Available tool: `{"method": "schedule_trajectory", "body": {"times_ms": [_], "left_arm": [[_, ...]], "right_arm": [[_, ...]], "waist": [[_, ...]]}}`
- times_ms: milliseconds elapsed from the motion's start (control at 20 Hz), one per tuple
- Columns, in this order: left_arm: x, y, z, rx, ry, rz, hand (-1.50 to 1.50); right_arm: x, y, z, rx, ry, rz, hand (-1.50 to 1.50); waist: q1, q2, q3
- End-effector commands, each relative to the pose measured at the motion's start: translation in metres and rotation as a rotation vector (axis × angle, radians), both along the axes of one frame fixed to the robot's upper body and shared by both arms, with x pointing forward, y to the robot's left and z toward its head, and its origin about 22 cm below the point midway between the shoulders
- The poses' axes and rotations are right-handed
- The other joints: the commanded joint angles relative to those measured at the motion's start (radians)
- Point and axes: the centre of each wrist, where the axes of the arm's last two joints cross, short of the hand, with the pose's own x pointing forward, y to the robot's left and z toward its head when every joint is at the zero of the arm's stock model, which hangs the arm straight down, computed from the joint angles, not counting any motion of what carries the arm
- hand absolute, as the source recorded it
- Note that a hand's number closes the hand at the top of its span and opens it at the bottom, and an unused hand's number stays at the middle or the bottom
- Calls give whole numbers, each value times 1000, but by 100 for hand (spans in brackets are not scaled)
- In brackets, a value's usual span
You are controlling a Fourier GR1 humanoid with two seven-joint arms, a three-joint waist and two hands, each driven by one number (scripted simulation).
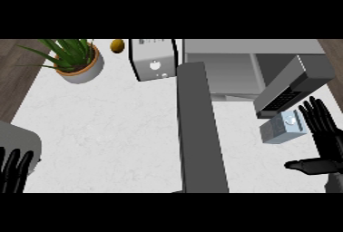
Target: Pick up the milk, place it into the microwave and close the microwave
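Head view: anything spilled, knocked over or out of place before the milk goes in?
Nothing stands out. The milk sits on the counter with no spill round it, right of the open microwave door, beside the open right hand. The plant and toaster stand upright at the back.

Grey milk [282, 128], white marbled counter [107, 131]

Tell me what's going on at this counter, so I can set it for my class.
The robot's right hand, fingers straight and open, is right beside the small grey milk carton on the white marbled counter, but it is not curled round it. Behind, the grey box-shaped microwave has its long grey door standing open. The left hand rests open at the view's lower left edge.
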Motion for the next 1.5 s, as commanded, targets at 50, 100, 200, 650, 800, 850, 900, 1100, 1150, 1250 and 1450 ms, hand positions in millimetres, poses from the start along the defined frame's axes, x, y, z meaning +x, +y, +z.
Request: {"method": "schedule_trajectory", "body": {"times_ms": [50, 100, 200, 650, 800, 850, 900, 1100, 1150, 1250, 1450], "left_arm": [[6, 13, 5, 2, 3, -13, -150], [1, -5, 19, -6, 2, -11, -150], [3, 5, -1, -3, -3, 3, -150], [-2, -6, -3, -16, 9, -19, -150], [-2, -7, 8, -10, 13, -21, -150], [-2, 5, 6, 5, 2, -10, -150], [0, 0, 13, 5, -12, -13, -150], [3, -3, 3, -15, -4, -21, -150], [4, 7, 13, -11, -5, -34, -150], [10, -3, 2, -20, -15, -36, -150], [9, 3, 7, -4, 3, -13, -150]], "right_arm": [[1, -15, -15, -17, 0, 21, -150], [-8, 7, -9, -5, -18, 41, -150], [29, 15, -7, -4, -24, 14, -150], [14, -10, -42, -130, 14, -147, -150], [20, -20, -39, -172, 35, -198, -150], [5, -37, -42, -143, 26, -227, -150], [8, -26, -49, -166, 34, -205, -150], [-6, -39, -58, -96, 50, -157, -150], [3, -44, -47, -54, 56, -86, -150], [8, -25, -55, 20, 106, 81, -150], [19, -7, -55, 112, 91, 255, -150]], "waist": [[-1, 1, 0], [-6, -1, 0], [0, 0, 0], [11, 4, 1], [26, 9, 2], [23, 8, 2], [26, 10, 3], [22, 8, 3], [29, 11, 4], [28, 11, 4], [22, 8, 5]]}}
